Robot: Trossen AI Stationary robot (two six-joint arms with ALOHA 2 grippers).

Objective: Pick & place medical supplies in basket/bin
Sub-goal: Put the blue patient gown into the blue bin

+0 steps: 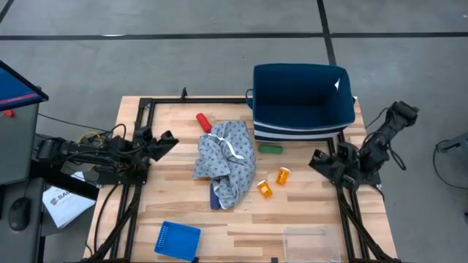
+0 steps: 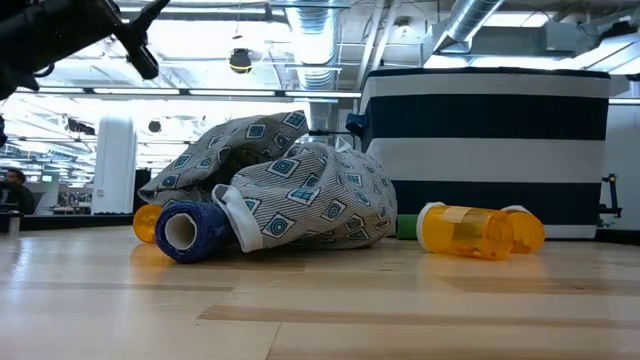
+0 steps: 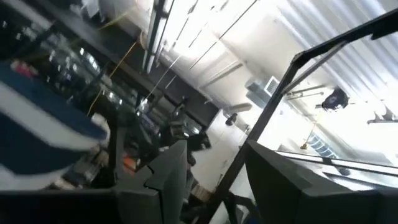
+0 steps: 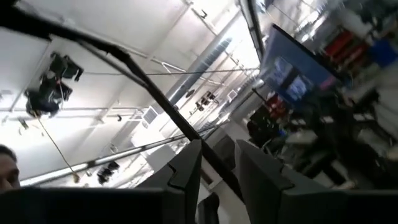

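Note:
A grey patterned garment (image 1: 225,162) lies crumpled at the table's middle, and a dark blue cylinder (image 2: 190,231) rests on its side against the garment's near edge. A red cylinder (image 1: 203,122) and a green cylinder (image 1: 270,149) lie beside the garment. Two orange pill bottles (image 1: 282,175) (image 1: 265,189) lie on their sides to its right. The navy striped bin (image 1: 303,102) stands at the far right. My left gripper (image 1: 168,140) (image 3: 211,155) is at the left edge and my right gripper (image 1: 316,157) (image 4: 217,149) at the right edge. Both are open, tilted up and hold nothing.
A small bright blue perforated basket (image 1: 178,239) sits at the near left edge. A clear tray (image 1: 311,241) sits at the near right. Black frame rails (image 1: 139,109) run along the table's sides. Bare wood lies between the garment and the near edge.

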